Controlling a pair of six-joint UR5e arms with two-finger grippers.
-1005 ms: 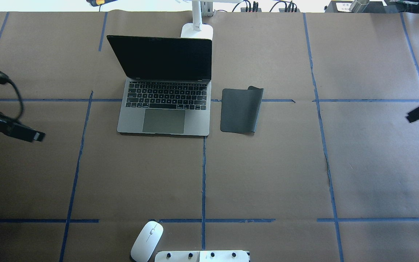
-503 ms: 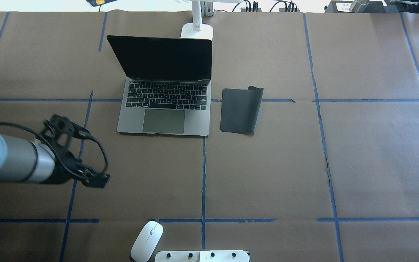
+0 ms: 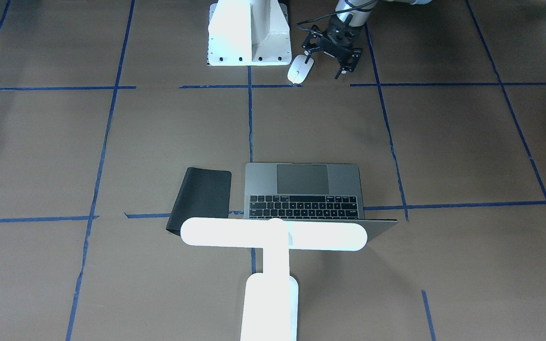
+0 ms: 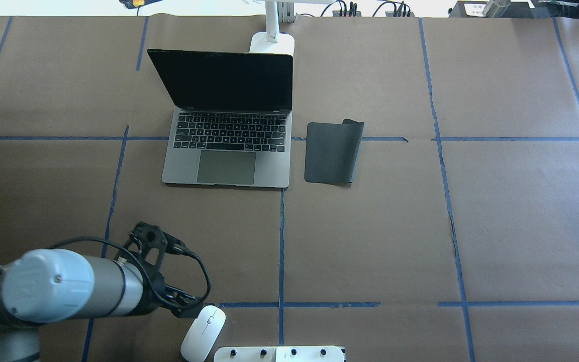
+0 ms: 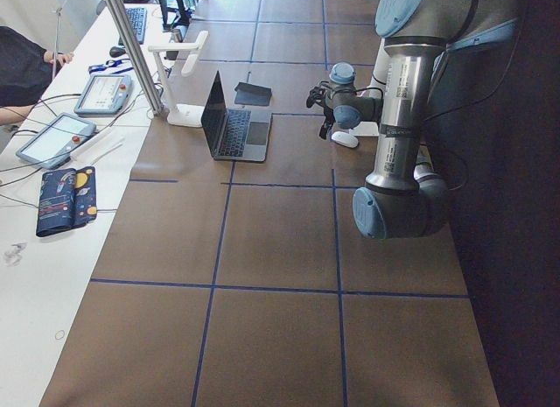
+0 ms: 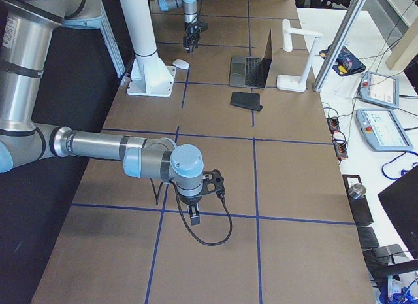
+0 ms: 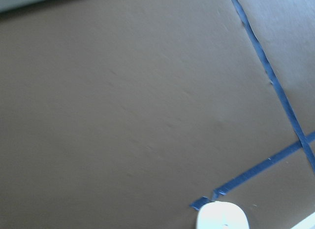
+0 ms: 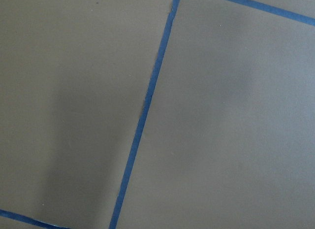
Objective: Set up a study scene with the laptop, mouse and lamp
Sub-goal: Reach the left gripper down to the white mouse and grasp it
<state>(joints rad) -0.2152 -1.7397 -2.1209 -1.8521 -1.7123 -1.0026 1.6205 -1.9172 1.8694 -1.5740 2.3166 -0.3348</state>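
The grey laptop (image 4: 226, 151) stands open at the table's far middle, screen dark. The white lamp (image 3: 273, 234) stands behind it, its base (image 4: 272, 42) just past the lid. The white mouse (image 4: 203, 333) lies at the near edge beside the pedestal. My left gripper (image 3: 324, 66) is open and empty, low just to the mouse's left, with one finger (image 3: 307, 60) over the mouse's end. The left wrist view shows the mouse (image 7: 222, 216) at its bottom edge. My right gripper (image 6: 194, 216) hangs over bare paper far to the right; I cannot tell whether it is open or shut.
A black mat (image 4: 332, 151) lies right of the laptop, one corner curled. The white bolted pedestal (image 4: 279, 353) stands at the near edge next to the mouse. Blue tape lines cross the brown paper.
My left arm swung from the table's left edge toward the near side and came down beside the mouse. My right gripper left the overhead view at the right edge.
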